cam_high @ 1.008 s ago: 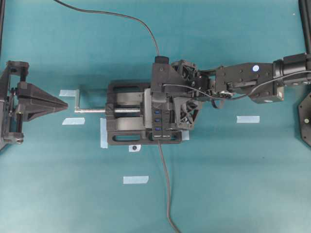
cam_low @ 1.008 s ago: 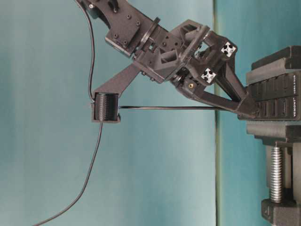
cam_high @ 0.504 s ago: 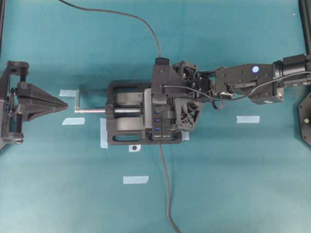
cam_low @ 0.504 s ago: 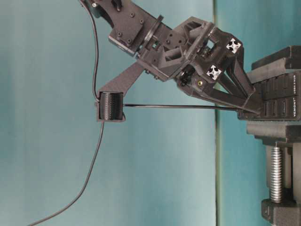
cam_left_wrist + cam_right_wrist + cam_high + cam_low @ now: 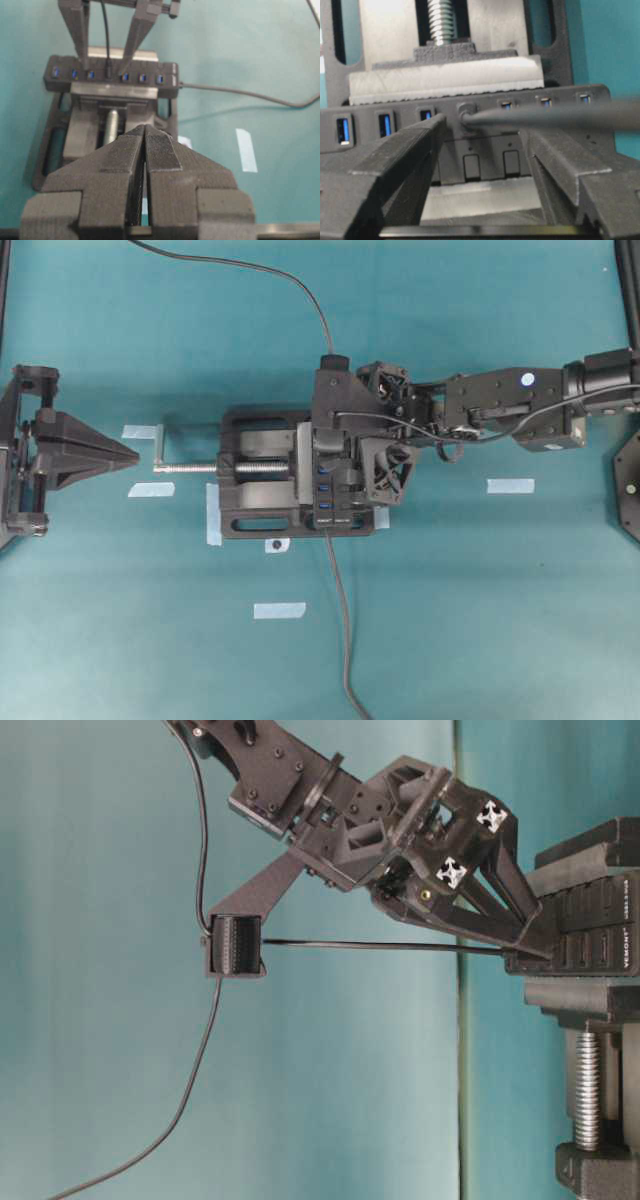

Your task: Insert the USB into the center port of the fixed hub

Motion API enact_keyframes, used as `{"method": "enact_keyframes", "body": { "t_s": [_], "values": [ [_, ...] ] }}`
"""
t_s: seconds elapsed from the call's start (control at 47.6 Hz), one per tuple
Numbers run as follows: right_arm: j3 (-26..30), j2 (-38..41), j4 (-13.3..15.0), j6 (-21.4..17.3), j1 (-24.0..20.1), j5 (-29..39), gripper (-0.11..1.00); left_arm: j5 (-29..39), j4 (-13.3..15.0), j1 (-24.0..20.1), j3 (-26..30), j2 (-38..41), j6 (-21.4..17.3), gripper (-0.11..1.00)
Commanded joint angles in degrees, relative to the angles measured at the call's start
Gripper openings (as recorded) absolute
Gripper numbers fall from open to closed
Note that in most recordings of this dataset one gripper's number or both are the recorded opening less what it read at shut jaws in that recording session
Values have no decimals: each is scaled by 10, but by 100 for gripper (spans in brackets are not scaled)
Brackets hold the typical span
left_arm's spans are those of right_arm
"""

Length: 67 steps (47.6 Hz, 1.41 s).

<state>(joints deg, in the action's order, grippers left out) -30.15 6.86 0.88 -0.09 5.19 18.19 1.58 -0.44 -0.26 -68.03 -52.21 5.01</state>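
Small black USB plug (image 5: 465, 114) sits in long black hub's (image 5: 165, 67) center port, mostly hidden; right tool (image 5: 485, 145) released, left tool (image 5: 145, 155) clenched, empty.

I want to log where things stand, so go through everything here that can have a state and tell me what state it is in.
USB: seated in the center port, free of the claw.
Fixed hub: clamped in the vise, six ports empty.
Vise: closed on the hub.
Right claw: open, fingers either side of the plug.
Left claw: shut, empty, away from the hub.
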Motion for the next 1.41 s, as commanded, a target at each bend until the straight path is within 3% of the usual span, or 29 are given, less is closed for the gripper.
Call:
{"method": "enact_keyframes", "body": {
  "t_s": [0.0, 0.882, 1.387],
  "values": [
    [3, -25, -2, -4, -7, 0, 84, -5, -1, -2, 7, 2, 0, 0],
    [-34, -98, -2, -4, -6, 5, 84, -5, -1, -2, 7, 2, 2, 0],
    [-72, -149, -2, -4, -3, -26, 84, -5, 0, -2, 9, 1, 1, 0]
  ]
}}
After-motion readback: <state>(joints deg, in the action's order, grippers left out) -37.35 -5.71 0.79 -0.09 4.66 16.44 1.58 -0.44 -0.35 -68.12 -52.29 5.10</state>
